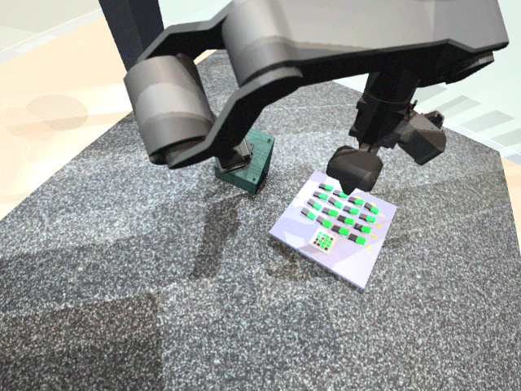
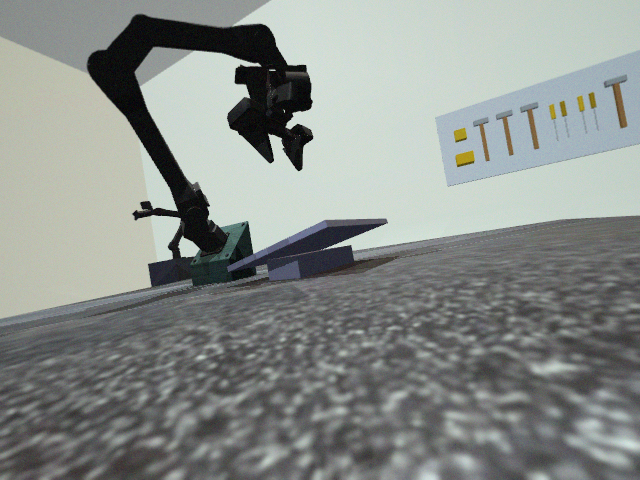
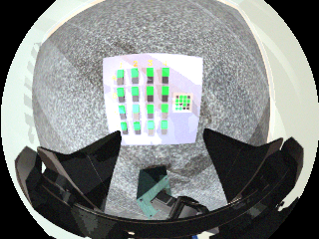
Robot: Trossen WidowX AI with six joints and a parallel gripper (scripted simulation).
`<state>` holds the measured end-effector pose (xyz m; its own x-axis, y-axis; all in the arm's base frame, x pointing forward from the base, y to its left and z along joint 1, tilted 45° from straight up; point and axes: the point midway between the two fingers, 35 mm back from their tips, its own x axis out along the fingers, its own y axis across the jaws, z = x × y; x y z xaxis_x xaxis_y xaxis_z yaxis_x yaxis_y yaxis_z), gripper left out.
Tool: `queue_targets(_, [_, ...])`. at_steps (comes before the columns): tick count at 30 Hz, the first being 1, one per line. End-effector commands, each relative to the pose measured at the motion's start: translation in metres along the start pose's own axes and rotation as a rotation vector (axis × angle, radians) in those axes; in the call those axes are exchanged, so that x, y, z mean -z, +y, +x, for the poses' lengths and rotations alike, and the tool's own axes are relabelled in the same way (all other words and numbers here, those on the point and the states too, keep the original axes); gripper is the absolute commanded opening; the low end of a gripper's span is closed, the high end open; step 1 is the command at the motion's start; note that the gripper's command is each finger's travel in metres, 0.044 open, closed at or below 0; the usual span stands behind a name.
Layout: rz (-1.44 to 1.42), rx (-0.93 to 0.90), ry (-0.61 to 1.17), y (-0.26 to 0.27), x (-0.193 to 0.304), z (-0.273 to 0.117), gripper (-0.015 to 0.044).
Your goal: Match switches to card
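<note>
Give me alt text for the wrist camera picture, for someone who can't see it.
A fisheye view looks straight down on a pale panel carrying a four-by-four grid of green and dark grey switches, with a small card beside it. The open gripper frames the bottom, its dark fingers spread wide.

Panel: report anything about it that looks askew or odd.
The lilac panel does not lie flat: in the exterior view it slopes, its far edge propped up on a block while the near edge sits low by the green base. Nothing looks spilled or broken. The claw hangs open, high above it.
</note>
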<state>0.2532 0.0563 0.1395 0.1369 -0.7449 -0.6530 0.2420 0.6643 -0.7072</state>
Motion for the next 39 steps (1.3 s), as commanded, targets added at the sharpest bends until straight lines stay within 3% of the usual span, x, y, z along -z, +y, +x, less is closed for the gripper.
queue_targets(1, [0.0,-0.002,0.001,0.0,-0.002,0.002,0.0374])
queue_targets(8, [0.017,-0.03,0.01,-0.016,-0.059,0.072,0.019])
queue_targets(13, [0.019,-0.028,0.011,-0.02,-0.065,0.082,0.0059])
queue_targets(15, [0.02,-0.027,0.026,-0.019,-0.065,0.103,0.0006])
queue_targets(39, [0.02,-0.026,0.033,-0.019,-0.065,0.138,0.0])
